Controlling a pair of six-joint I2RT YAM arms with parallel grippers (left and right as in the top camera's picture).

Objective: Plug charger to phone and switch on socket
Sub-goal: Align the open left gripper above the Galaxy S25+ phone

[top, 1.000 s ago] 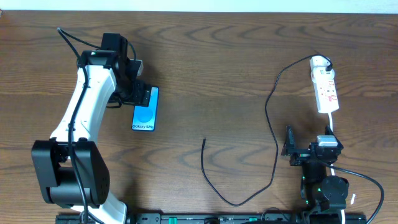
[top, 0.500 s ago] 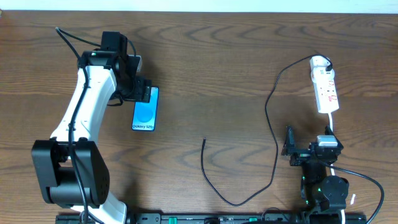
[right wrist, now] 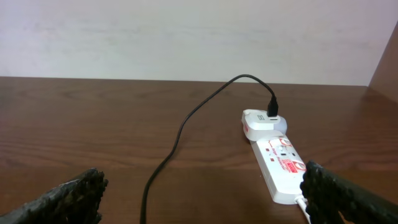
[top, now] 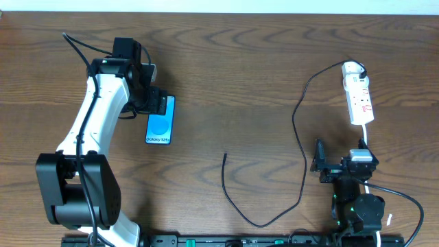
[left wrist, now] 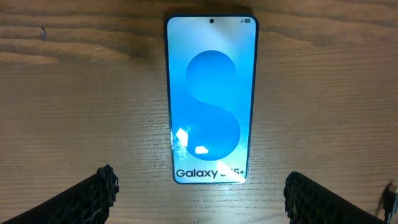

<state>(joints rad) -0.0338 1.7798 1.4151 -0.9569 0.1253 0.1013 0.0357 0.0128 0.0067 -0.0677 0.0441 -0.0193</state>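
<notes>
The phone lies flat on the wooden table, screen up, light blue with "Galaxy S25+" on it. My left gripper hovers over its far end, open, and its fingers stand wider than the phone and touch nothing. The charger, a thin black cable, loops from an adapter on the socket down to its free tip at mid-table. The socket is a white strip with red marks at the far right. My right gripper sits just in front of it, open and empty.
A white adapter with the cable's plug sits at the strip's far end. The strip's white cord runs back past my right finger. The table's rear edge meets a pale wall.
</notes>
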